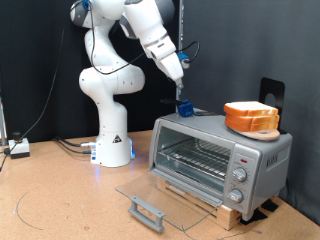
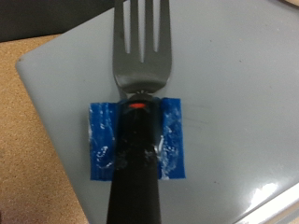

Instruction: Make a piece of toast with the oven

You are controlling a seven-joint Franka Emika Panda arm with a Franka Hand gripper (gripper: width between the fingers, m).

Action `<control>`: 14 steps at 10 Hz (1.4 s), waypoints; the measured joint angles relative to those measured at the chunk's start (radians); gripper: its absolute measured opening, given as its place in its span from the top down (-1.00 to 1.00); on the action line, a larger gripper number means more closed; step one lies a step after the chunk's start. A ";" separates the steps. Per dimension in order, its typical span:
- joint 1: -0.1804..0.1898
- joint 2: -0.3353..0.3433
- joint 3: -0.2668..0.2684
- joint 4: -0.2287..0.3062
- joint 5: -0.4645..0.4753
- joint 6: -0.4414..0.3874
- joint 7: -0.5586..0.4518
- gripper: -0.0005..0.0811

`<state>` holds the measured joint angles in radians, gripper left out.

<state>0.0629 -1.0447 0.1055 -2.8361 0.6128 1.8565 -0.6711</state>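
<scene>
The white arm (image 1: 110,75) is standing at the table's (image 1: 60,200) back left, bending over toward the oven (image 1: 220,160). Its gripper (image 1: 182,97) is hovering just above the left end of the oven's flat top, over a blue block. From where I am standing I cannot tell whether the fingers are apart or together. In the wrist view a fork (image 2: 140,56) is sticking out over the grey oven top (image 2: 234,112), its dark handle resting in the blue block (image 2: 131,140). The glass door (image 1: 160,198) is lying folded down flat in front of the oven, handle (image 1: 146,212) outward, and the wire rack (image 1: 195,155) is showing inside. An orange-brown pile of bread (image 1: 252,118) is sitting on the right end of the oven top. I cannot make out a separate thin slice.
</scene>
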 joint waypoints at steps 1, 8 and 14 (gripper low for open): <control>0.008 -0.004 0.009 -0.003 0.000 -0.004 -0.010 -0.99; 0.033 -0.032 0.201 -0.052 0.023 0.053 0.035 -0.99; 0.032 -0.021 0.208 -0.098 0.091 0.099 0.019 -0.99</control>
<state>0.0945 -1.0659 0.3135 -2.9336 0.7037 1.9558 -0.6522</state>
